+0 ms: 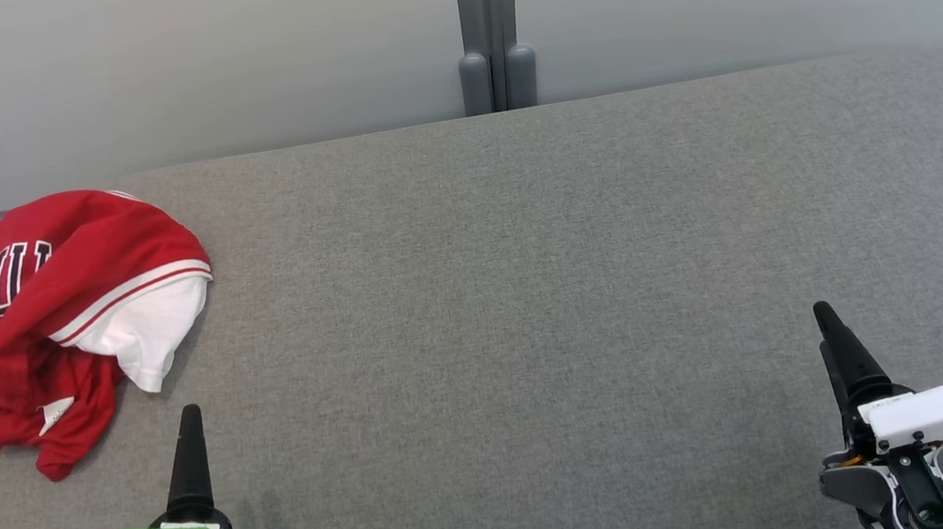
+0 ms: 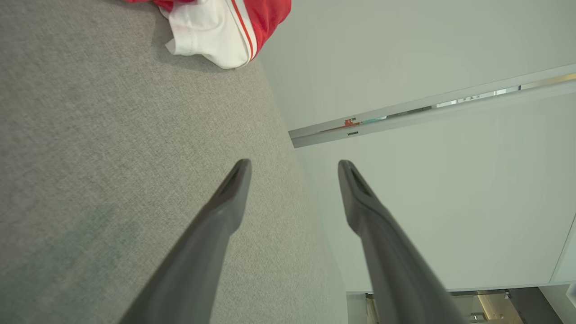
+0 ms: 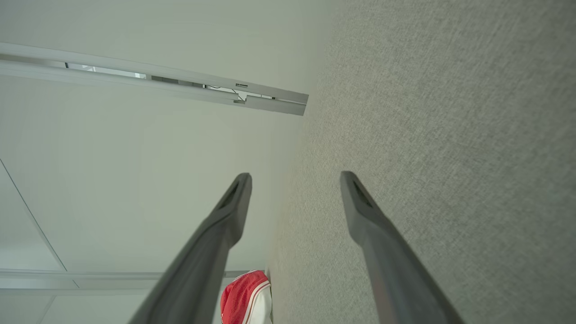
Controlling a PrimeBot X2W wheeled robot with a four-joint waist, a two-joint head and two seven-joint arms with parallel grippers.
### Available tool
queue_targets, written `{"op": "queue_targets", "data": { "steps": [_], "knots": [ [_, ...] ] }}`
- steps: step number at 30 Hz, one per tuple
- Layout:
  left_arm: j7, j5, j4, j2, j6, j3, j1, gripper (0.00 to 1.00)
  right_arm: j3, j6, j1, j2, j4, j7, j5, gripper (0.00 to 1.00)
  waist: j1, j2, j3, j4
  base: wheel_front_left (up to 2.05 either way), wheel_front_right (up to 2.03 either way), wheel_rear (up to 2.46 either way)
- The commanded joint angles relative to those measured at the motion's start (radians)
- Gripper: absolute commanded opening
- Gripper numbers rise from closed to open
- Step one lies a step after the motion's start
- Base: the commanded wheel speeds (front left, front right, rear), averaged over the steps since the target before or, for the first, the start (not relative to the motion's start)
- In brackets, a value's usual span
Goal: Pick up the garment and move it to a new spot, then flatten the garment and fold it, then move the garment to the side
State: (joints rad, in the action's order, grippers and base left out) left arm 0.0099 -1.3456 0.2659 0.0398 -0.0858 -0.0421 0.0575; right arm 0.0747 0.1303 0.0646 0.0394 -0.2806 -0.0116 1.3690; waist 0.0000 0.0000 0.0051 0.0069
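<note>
The garment (image 1: 57,325) is a red jersey with white trim and dark lettering, lying crumpled in a heap at the far left of the grey fabric table (image 1: 528,293). Its white inner part pokes out toward the middle. My left gripper (image 1: 189,421) sits low at the near left, just short of the garment and apart from it, open and empty. In the left wrist view the garment (image 2: 225,27) lies beyond the spread left gripper (image 2: 294,165). My right gripper (image 1: 826,320) rests at the near right, far from the jersey, open with nothing in it. The right wrist view has the garment (image 3: 245,297) in the distance behind the right gripper (image 3: 294,177).
A pale wall stands behind the table's far edge, with a grey vertical post (image 1: 491,27) at its middle. The table's left edge runs close to the garment heap.
</note>
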Motion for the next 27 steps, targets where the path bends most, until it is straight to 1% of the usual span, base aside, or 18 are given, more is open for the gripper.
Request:
{"op": "queue_targets", "data": {
  "steps": [1,13,19,27],
  "knots": [
    [-0.011,0.053,-0.017,0.006,0.006,0.006,0.010,1.00,-0.006,0.000,0.023,0.005,0.021,0.013,-0.052,1.00,0.0000,0.0000,0.000,0.001,0.00,0.00,0.00],
    [-0.057,0.334,-0.038,0.015,0.026,0.045,0.004,1.00,-0.025,0.000,0.010,0.006,0.041,0.059,-0.347,1.00,0.0000,0.0000,-0.004,0.010,0.00,0.00,0.00],
    [-0.078,0.436,-0.039,0.017,0.030,0.061,0.005,1.00,-0.031,0.000,0.006,0.007,0.038,0.080,-0.466,1.00,0.0000,0.0000,-0.006,0.013,0.00,0.00,0.00],
    [-0.104,0.552,-0.034,0.017,0.037,0.076,0.008,1.00,-0.043,0.000,0.009,0.008,0.027,0.106,-0.592,1.00,0.0000,0.0000,-0.008,0.015,0.00,0.00,0.00]
  ]
}}
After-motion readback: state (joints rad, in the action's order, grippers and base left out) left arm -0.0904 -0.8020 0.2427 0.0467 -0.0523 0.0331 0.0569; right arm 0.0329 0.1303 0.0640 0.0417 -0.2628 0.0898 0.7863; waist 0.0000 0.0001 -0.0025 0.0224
